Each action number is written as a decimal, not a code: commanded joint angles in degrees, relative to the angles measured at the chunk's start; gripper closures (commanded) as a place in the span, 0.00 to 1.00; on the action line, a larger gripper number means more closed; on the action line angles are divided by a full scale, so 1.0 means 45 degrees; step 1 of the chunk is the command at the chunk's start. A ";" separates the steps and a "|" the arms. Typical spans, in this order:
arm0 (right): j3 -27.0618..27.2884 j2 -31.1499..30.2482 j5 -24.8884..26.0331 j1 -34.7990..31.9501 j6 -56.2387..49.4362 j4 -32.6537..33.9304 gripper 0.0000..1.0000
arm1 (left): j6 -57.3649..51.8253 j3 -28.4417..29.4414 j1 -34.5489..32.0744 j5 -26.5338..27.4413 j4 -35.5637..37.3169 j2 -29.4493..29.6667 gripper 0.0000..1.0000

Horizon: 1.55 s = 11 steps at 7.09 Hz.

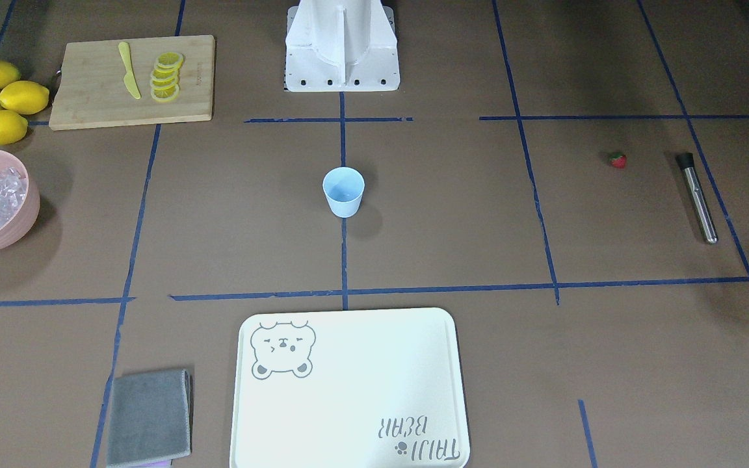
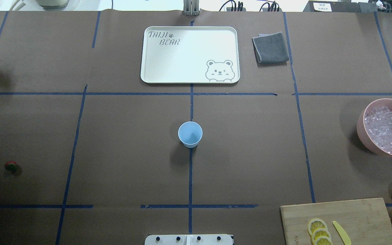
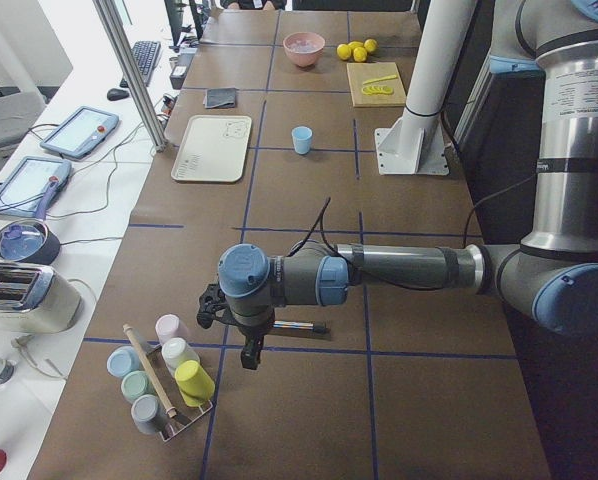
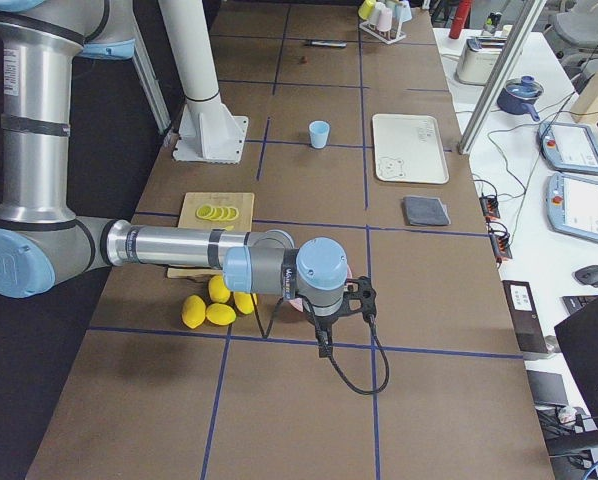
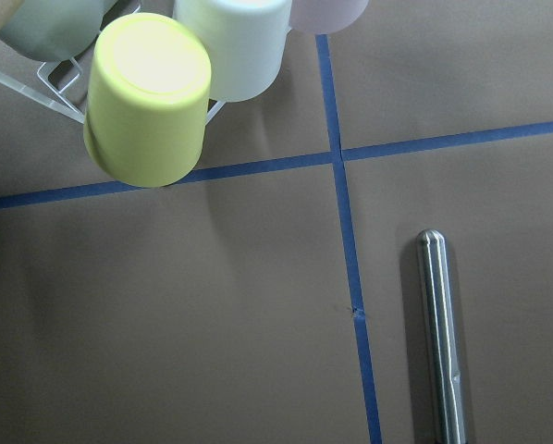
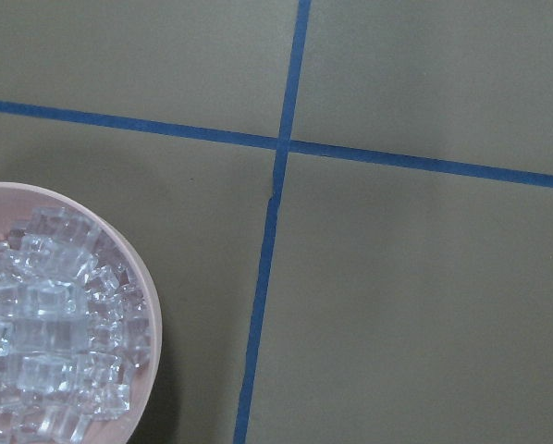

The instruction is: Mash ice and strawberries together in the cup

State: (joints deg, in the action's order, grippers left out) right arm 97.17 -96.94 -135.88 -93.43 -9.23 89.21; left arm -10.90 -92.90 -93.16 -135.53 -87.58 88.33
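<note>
**Pale blue cup (image 1: pixel 343 190) at mid-desk (image 1: pixel 452 214), arms out wide**

I saw the cup upright on the centre tape line (image 1: pixel 344 260). The strawberry (image 1: pixel 617 159) lay well apart on the robot's left, near a steel rod (image 1: pixel 697 197). The ice (image 2: pixel 386 129) sat heaped in a pink bowl (image 2: pixel 362 132) far right. The left pincer (image 3: pixel 219 305) and right pincer (image 4: pixel 357 298) were both wide open, holding nothing.
</note>
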 commanded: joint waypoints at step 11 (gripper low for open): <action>0.1918 -0.0254 -0.1368 0.1773 0.1655 -0.2304 0.01 | 0.0020 0.0137 0.0019 -0.0019 0.0008 0.0019 0.00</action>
State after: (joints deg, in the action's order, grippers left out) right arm 104.43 -98.02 -141.55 -87.94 -3.87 79.70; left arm -10.81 -92.21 -93.08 -135.55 -87.51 88.35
